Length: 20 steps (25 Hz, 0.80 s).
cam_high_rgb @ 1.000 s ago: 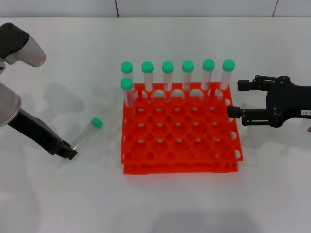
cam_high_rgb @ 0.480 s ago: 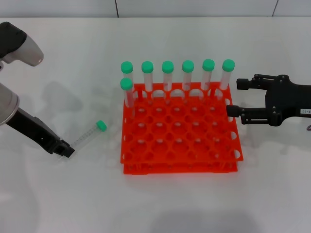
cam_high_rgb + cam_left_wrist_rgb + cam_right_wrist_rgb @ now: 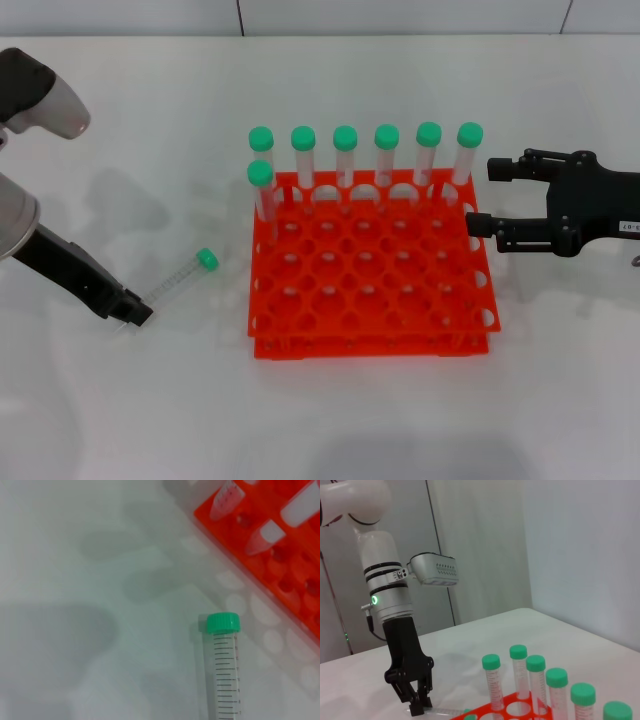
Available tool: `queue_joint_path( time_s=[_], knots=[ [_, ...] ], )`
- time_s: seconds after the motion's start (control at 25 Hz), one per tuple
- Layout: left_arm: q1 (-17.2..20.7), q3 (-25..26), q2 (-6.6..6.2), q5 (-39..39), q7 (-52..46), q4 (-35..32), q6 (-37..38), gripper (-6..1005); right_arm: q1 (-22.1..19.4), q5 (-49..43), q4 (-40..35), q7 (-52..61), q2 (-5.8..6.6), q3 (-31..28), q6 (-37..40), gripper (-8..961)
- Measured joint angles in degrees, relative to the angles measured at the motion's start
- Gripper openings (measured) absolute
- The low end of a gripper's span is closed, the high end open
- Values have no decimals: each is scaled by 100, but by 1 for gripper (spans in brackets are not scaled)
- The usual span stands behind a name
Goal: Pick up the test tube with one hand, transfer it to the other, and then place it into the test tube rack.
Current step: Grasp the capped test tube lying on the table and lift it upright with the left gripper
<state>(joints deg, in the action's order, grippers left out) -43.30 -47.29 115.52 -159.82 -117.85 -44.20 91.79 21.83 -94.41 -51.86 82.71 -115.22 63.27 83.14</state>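
Note:
The test tube, clear with a green cap, lies flat on the white table to the left of the orange-red rack. Its cap points toward the rack. My left gripper is low over the table at the tube's bottom end. The left wrist view shows the tube lying beside the rack's corner. The right wrist view shows the left gripper down at the tube. My right gripper is open and empty, hovering by the rack's right side.
Several identical green-capped tubes stand in the rack's back row, and one more stands in the second row at the left. They also show in the right wrist view. Bare table lies in front of the rack.
The tube's capped end has swung a little to the right and toward me. The left gripper has shifted slightly left. The right gripper has barely moved.

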Motion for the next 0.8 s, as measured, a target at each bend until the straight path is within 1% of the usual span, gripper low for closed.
queue_joint_path(
  time_s=[0.56, 0.8],
  knots=[
    [-12, 26, -13, 2, 15, 1, -39, 181, 14, 13, 0, 0, 7, 0, -8, 793],
    [19, 47, -102, 345, 33, -5, 41, 182, 21, 13, 0, -10, 9, -2, -28, 792]
  ],
)
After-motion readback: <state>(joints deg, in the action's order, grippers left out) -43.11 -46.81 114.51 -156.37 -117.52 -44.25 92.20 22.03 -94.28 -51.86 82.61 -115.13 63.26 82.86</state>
